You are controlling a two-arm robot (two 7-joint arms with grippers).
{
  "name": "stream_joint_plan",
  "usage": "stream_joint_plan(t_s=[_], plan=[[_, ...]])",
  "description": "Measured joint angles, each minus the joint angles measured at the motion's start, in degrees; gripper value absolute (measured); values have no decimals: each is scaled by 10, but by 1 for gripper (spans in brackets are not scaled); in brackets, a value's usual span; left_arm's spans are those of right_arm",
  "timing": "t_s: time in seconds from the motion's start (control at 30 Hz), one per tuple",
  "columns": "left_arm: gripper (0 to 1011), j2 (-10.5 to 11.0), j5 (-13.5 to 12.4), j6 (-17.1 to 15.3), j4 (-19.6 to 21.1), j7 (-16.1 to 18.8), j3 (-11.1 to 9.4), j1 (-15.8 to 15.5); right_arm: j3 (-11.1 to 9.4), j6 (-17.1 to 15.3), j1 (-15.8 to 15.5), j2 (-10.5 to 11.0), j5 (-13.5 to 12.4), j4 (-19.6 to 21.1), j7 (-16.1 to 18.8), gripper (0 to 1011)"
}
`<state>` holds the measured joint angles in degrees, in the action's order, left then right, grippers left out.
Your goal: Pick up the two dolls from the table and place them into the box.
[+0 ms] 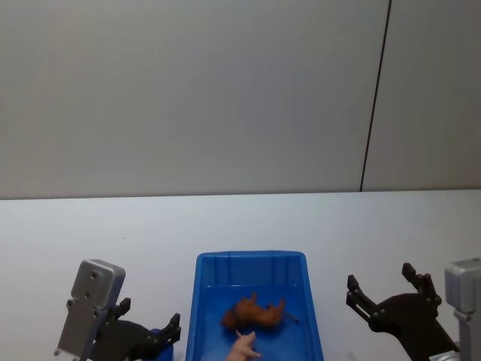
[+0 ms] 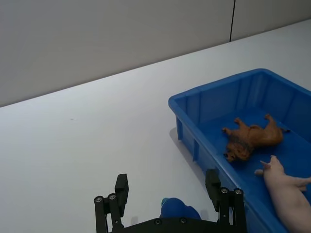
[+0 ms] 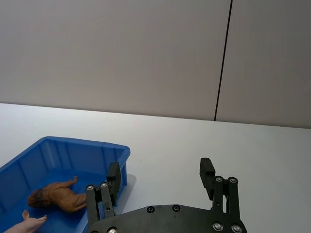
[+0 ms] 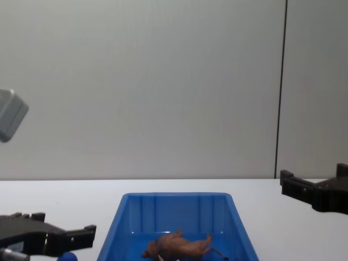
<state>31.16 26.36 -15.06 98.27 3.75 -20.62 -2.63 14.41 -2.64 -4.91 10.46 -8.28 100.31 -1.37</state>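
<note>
From the head, the box (image 1: 251, 259) sits on the table (image 1: 240, 226) between the two grippers, the brown doll (image 1: 253, 313) lying on its side on the box floor and the pink doll (image 1: 243, 347) just nearer, touching it — the left gripper (image 1: 149, 326) hangs just left of the box and the right gripper (image 1: 387, 289) off to its right, both spread and empty. At the left wrist, the fingers (image 2: 213, 183) stand apart beside the box wall (image 2: 214, 97), with both dolls inside. At the right wrist and from the chest, the right gripper's fingers (image 3: 206, 170) gape over bare table — the brown doll (image 4: 179, 244) rests low in the box.
</note>
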Motion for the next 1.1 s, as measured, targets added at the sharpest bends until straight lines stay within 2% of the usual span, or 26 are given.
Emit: stream_joint_plan(t_s=[0.57,0.8,1.1], plan=[[1001,-1,-7,-13,-22,-18,5,-1,0,0,0,0,0,0,0,1001],[1001,-1,-15,-12,-34,-43,7,-6,0,0,0,0,0,0,0,1001],[1001,-5,-29,-2,-57,-95,9,-20,0,0,0,0,0,0,0,1001]])
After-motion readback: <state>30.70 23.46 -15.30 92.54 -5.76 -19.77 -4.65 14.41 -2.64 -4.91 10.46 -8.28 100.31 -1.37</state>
